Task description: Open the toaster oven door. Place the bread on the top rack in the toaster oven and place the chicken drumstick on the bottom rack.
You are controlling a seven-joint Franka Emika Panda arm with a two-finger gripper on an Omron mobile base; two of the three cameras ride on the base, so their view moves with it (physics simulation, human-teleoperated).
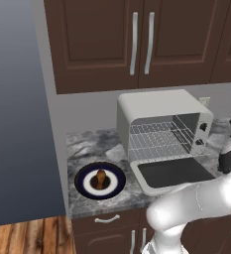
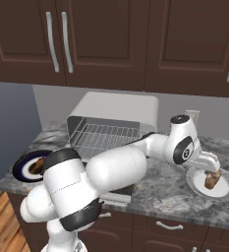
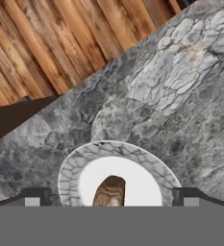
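The toaster oven (image 1: 156, 106) stands on the counter with its door (image 1: 172, 173) folded down flat and a wire rack (image 1: 159, 135) bare inside. A brown chicken drumstick (image 1: 101, 178) lies on a dark blue plate (image 1: 82, 184) left of the oven. Right of the oven, the brown bread (image 2: 213, 181) rests on a white plate (image 2: 224, 189). My gripper (image 2: 213, 172) hangs just over the bread. In the hand view the gripper (image 3: 111, 201) is open, its tips wide apart on either side of the bread (image 3: 111, 191), not touching it.
Dark cabinets (image 1: 137, 39) hang above the oven. The marble counter (image 3: 180, 96) ends close to the white plate (image 3: 70, 168), with wood floor (image 3: 60, 43) beyond its edge. My arm (image 2: 116, 167) stretches across the front of the oven (image 2: 116, 110).
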